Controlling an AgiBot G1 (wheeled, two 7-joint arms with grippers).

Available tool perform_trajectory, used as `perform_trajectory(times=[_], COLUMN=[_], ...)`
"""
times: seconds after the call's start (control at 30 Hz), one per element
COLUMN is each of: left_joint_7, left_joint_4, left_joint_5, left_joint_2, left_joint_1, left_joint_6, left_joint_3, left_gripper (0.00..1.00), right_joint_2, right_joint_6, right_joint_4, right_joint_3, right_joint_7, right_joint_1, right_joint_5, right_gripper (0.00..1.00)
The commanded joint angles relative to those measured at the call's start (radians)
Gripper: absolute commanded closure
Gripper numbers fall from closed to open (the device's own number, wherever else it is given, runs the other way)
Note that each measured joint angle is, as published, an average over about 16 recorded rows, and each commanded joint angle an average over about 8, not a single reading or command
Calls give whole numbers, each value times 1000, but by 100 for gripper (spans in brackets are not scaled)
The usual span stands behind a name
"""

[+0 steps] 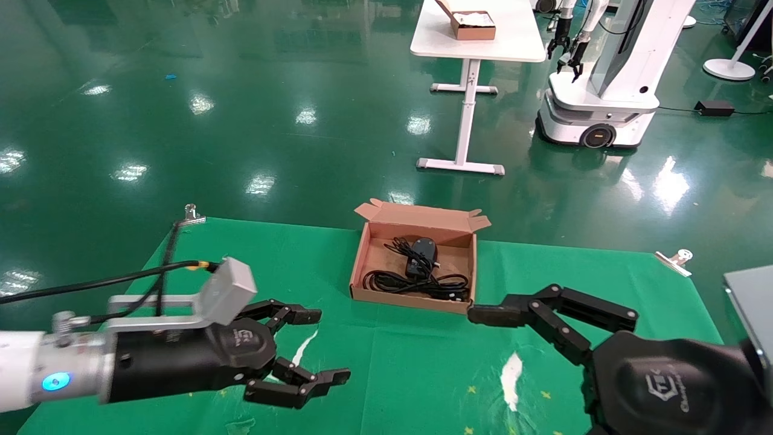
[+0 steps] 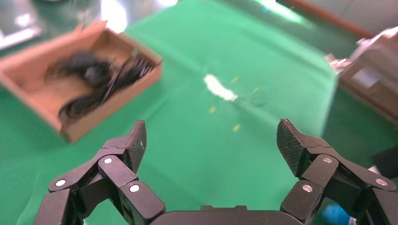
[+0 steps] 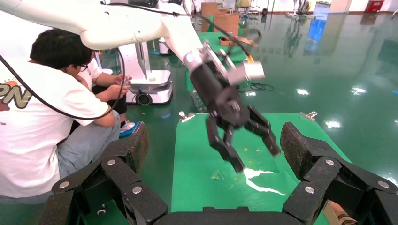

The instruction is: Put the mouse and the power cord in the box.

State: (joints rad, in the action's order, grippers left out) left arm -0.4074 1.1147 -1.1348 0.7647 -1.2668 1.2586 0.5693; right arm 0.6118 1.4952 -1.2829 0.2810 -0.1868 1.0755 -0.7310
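Jaws apart; mouse [image 1: 424, 247], power cord [image 1: 416, 283] inside box [image 1: 362, 261]

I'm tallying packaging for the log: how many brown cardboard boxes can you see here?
2. The box sits open on the green cloth between the grippers, holding the mouse and the power cord. A smaller box rests on the white table behind. Others may be hidden.

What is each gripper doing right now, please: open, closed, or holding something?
Left gripper: open, holding nothing, over the green cloth.
Right gripper: open, holding nothing, near the box.
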Motion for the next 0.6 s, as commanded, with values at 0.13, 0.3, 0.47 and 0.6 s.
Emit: perform_trajectory(times=[0.13,0.3,0.47,0.6], left_joint_7=[70,138,198,227], left_joint_4=[54,107,153,179], left_joint_5=[128,254,365,428], left_joint_2=[-49,-97,-138,-161], left_joint_1=[61,121,173,202], left_joint_6=[75,149,214,249], left_joint_3=[-92,-182,-261,-306], left_gripper=[0,0,0,0], right_joint_2=[-1,-1,-1,-3], right_joint_6=[1,1,1,2], right_joint_4=[0,0,-1,-2], right_joint_3=[0,0,0,-2], right_joint_7=[0,0,0,0], right_joint_1=[0,0,0,-2], right_joint_5=[1,1,2,4], right_gripper=[0,0,0,0])
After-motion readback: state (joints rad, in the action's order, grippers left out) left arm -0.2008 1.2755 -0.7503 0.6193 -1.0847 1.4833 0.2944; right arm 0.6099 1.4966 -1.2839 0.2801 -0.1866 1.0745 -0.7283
